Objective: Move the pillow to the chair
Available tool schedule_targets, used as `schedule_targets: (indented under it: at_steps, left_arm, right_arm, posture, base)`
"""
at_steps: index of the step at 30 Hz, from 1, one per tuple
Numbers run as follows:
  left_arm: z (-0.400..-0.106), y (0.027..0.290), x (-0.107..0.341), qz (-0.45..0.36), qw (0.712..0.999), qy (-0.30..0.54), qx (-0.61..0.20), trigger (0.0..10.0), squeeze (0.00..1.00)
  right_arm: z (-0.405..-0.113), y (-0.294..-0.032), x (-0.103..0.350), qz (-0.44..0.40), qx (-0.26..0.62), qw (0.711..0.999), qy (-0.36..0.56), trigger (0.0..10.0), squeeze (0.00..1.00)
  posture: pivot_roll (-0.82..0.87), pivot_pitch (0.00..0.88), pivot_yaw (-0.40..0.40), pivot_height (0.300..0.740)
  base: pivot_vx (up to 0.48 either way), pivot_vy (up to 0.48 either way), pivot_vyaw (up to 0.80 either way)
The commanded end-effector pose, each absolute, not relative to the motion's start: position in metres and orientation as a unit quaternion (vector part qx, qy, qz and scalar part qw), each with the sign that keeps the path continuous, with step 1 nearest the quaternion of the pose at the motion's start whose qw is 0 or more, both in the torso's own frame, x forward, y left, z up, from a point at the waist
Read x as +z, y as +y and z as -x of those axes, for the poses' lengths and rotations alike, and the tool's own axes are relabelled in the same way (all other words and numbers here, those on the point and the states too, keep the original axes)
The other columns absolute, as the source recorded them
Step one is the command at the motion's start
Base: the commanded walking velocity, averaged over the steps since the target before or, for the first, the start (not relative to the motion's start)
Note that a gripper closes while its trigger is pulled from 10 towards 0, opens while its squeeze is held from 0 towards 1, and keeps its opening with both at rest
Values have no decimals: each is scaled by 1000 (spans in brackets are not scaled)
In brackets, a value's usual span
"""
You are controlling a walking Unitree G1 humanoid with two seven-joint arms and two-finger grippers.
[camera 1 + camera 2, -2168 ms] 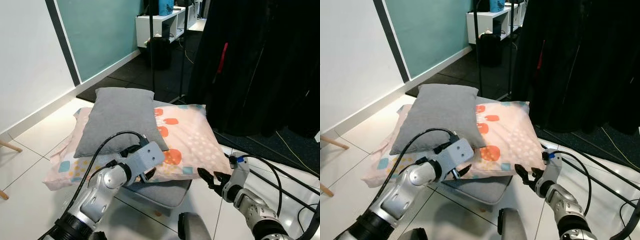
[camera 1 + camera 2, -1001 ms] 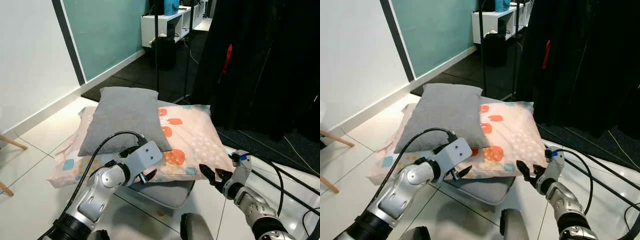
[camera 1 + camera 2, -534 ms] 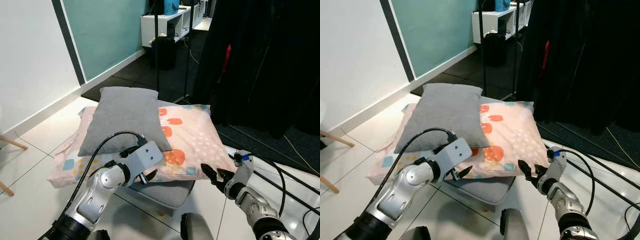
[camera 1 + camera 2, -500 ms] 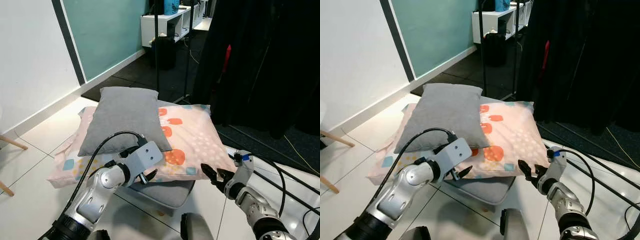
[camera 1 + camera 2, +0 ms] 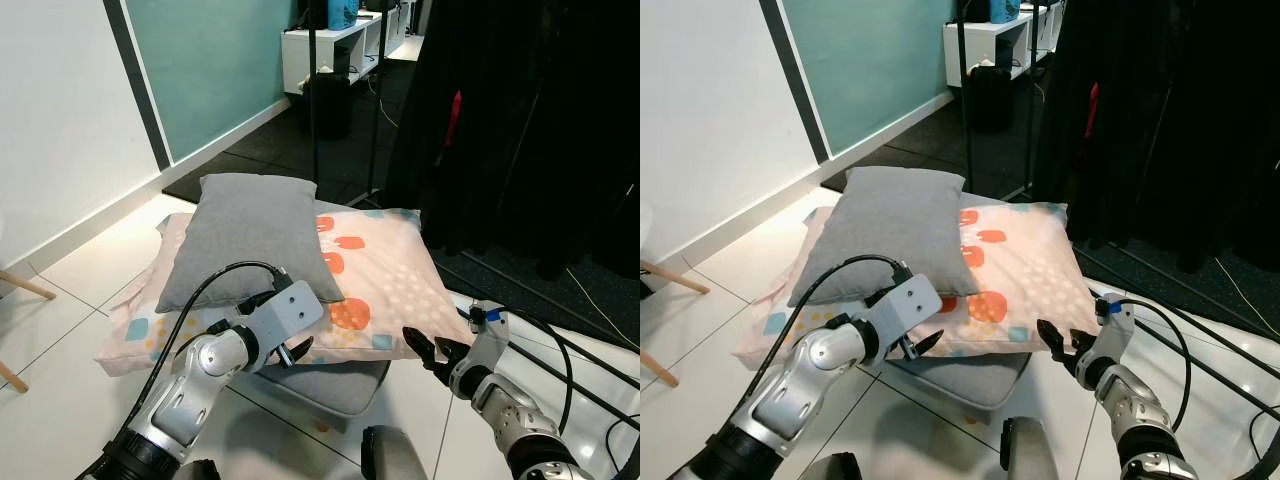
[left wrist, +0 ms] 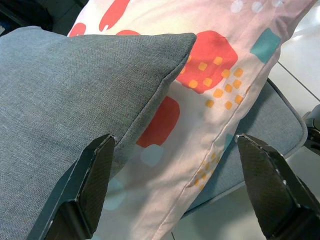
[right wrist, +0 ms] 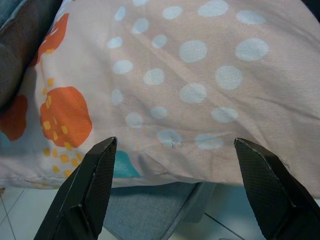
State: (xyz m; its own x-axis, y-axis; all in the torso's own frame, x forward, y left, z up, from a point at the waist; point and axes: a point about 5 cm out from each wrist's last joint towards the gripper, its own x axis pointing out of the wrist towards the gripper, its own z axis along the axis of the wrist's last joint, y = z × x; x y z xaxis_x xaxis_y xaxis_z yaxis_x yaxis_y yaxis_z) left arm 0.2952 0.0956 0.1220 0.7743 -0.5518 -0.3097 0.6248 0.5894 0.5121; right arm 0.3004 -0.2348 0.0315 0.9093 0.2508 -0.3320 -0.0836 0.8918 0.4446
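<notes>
Pillow (image 5: 385, 280), pink with orange and blue patches, lies on the seat of a grey chair, with a grey pillow (image 5: 245, 235) on its left part. In the left eye view the left gripper (image 5: 292, 352) sits at its front edge and the right gripper (image 5: 425, 350) at its front right corner.

Left wrist view: the fingers (image 6: 90, 185) are spread wide, holding nothing, facing both pillows.

Right wrist view: the fingers (image 7: 85, 195) are spread wide and empty before the dotted fabric.
</notes>
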Motion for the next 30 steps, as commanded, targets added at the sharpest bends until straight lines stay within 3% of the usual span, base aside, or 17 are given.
schedule_targets:
  at_steps: [1, 30]
  left_arm:
    - [-293, 101, 119, -310, 889, 68, -330, 10000, 0]
    - [-291, 105, 117, -309, 890, 69, -329, 10000, 0]
  right_arm:
    - [-299, -233, 28, -226, 85, 950, 198, 10000, 0]
    - [-297, -231, 26, -240, 80, 947, 196, 10000, 0]
  posture:
    - [-121, 36, -5, 545]
    - [-132, 25, 9, 545]
  base:
    - [0, 0, 0]
    - [0, 0, 0]
